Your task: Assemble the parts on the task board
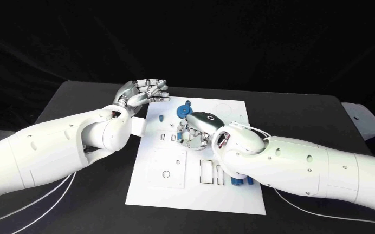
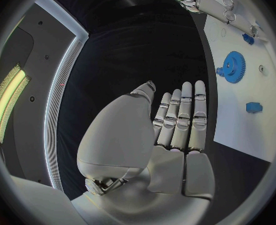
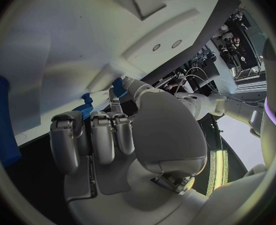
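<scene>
The blue gear (image 1: 183,110) sits on the task board (image 1: 234,201) just past the right hand (image 1: 197,131), whose grip cannot be told. The left hand (image 1: 144,92) holds nothing, fingers straight. Loose parts (image 1: 237,180) remain, so work looks unfinished.

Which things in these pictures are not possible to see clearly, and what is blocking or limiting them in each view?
- Head view: the right hand covers the middle of the task board, so what it touches there is hidden.
- Head view: the blue parts near the board's edge are partly behind the right arm.
- Right wrist view: a small blue part by the fingers is too hidden to identify.
- Left wrist view: the blue gear is clear; the left hand holds nothing.
</scene>
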Motion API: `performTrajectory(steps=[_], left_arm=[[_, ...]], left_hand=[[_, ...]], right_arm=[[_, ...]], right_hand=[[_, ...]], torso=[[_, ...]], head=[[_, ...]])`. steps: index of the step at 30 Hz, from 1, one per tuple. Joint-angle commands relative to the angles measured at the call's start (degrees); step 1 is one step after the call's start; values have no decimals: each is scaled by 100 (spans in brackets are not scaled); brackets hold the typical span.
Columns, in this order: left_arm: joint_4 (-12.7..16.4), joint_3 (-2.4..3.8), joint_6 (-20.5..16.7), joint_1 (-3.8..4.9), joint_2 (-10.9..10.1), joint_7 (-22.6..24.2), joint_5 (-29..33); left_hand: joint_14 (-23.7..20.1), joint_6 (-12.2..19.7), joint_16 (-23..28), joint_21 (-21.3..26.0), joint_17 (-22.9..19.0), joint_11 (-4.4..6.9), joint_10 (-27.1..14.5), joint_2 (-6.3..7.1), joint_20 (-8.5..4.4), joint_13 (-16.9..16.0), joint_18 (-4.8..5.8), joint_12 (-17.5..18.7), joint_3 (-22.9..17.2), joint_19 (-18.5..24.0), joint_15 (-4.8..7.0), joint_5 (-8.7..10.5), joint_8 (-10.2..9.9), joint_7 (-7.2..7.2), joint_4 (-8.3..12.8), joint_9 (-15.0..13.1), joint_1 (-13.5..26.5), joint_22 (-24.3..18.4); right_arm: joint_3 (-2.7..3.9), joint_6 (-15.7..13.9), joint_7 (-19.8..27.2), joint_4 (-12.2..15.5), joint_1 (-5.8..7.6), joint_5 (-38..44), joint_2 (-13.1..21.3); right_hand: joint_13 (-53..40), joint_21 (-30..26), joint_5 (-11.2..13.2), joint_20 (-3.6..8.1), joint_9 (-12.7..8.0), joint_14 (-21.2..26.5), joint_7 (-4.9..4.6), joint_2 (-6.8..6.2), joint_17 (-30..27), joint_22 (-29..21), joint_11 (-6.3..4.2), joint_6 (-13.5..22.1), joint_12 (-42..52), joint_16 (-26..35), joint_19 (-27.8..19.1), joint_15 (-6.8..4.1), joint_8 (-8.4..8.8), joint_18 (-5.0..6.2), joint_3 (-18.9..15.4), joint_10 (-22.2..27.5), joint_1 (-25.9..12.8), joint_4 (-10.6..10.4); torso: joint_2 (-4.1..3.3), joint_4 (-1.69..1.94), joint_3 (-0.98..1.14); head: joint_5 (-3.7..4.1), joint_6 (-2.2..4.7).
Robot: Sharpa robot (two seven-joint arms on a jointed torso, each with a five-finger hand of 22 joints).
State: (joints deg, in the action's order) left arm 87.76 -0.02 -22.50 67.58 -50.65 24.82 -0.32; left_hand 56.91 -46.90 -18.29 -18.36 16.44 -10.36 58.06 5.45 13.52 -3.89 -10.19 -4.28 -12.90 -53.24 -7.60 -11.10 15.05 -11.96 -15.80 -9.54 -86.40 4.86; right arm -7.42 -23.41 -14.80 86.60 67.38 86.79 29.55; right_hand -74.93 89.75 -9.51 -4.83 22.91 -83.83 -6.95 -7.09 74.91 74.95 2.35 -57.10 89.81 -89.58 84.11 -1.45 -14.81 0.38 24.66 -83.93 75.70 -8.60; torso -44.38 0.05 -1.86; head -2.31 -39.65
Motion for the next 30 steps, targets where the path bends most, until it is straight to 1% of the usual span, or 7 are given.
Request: performTrajectory(steps=[1, 12, 22, 24, 27, 29, 30], left_arm=[[20, 4, 104, 6, 5, 21, 14], [22, 4, 110, 6, -11, 9, 14], [23, 4, 117, 6, -17, -1, 13], [23, 4, 117, 6, -19, -2, 13], [23, 4, 119, 6, -20, -3, 13], [24, 4, 122, 6, -20, -6, 13], [24, 4, 125, 6, -20, -8, 12]], left_hand=[[-58, 7, 32, 28, 9, -9, 29, 67, 35, 0, -26, 28, -51, 17, -4, 32, -33, -159, 0, 5, 14, -8], [-60, 7, 34, 29, 10, -10, 30, 68, 36, 0, -27, 29, -54, 19, -5, 33, -33, -159, -1, 5, 16, -9], [-60, 7, 34, 29, 10, -10, 30, 68, 36, 0, -27, 29, -54, 19, -5, 33, -33, -159, -1, 5, 16, -9], [-66, 9, 40, 32, 13, -11, 28, 73, 38, 0, -26, 31, -58, 24, -6, 34, -35, -160, -2, 6, 19, -11], [-66, 9, 40, 32, 13, -11, 28, 73, 38, 0, -26, 31, -58, 24, -6, 34, -35, -160, -2, 6, 19, -11], [-66, 9, 40, 32, 13, -11, 28, 73, 38, 0, -26, 31, -58, 24, -6, 34, -35, -160, -2, 6, 19, -11], [-66, 9, 40, 32, 13, -11, 28, 73, 38, 0, -26, 31, -58, 24, -6, 34, -35, -160, -2, 6, 19, -11]], right_arm=[[-11, 203, -78, -14, -13, 132, -6], [-14, 166, -110, -29, -13, 176, -2], [-15, 49, -79, -27, -11, 189, -3], [-15, 7, -72, -23, -10, 210, 0], [-15, -74, -85, -5, -10, 287, 6], [-15, -195, -96, 16, -10, 336, 18], [-15, -308, -101, 43, -10, 367, 38]], right_hand=[[-1473, 17, 20, 42, 141, -578, 21, -3, 1318, 1498, -12, 23, -9, 3, 584, -23, -29, -35, 14, -577, -75, -19], [-1346, -12, 50, -29, 81, -568, -107, -194, 1274, 1474, 99, 303, -117, 15, 565, 68, 81, -27, -30, -462, -300, -84], [-1261, -26, 142, -100, 28, -560, -186, -353, 1240, 1464, 177, 497, -192, 25, 557, 140, 174, -23, -189, -380, -501, -207], [-1215, -47, 176, -125, -5, -557, -219, -434, 1226, 1447, 207, 631, -233, 29, 543, 166, 252, -17, -322, -334, -585, -282], [-1197, -50, 200, -153, -36, -556, -254, -489, 1223, 1446, 240, 748, -248, 30, 542, 195, 329, -16, -503, -315, -650, -388], [-1174, -65, 295, -177, -53, -554, -277, -478, 1215, 1434, 263, 791, -268, 32, 533, 217, 373, -12, -686, -290, -639, -492], [-1158, -72, 310, -191, -63, -552, -292, -449, 1209, 1430, 273, 804, -280, 34, 529, 233, 399, -10, -884, -275, -568, -581]], torso=[[0, 1, -1], [0, 2, -1], [-1, 9, -3], [0, 4, -2], [-1, 2, -2], [-3, 3, -2], [-3, 5, -1]], head=[[2, -4], [5, -11], [18, -4], [16, -5], [17, -12], [19, -10], [20, -8]])
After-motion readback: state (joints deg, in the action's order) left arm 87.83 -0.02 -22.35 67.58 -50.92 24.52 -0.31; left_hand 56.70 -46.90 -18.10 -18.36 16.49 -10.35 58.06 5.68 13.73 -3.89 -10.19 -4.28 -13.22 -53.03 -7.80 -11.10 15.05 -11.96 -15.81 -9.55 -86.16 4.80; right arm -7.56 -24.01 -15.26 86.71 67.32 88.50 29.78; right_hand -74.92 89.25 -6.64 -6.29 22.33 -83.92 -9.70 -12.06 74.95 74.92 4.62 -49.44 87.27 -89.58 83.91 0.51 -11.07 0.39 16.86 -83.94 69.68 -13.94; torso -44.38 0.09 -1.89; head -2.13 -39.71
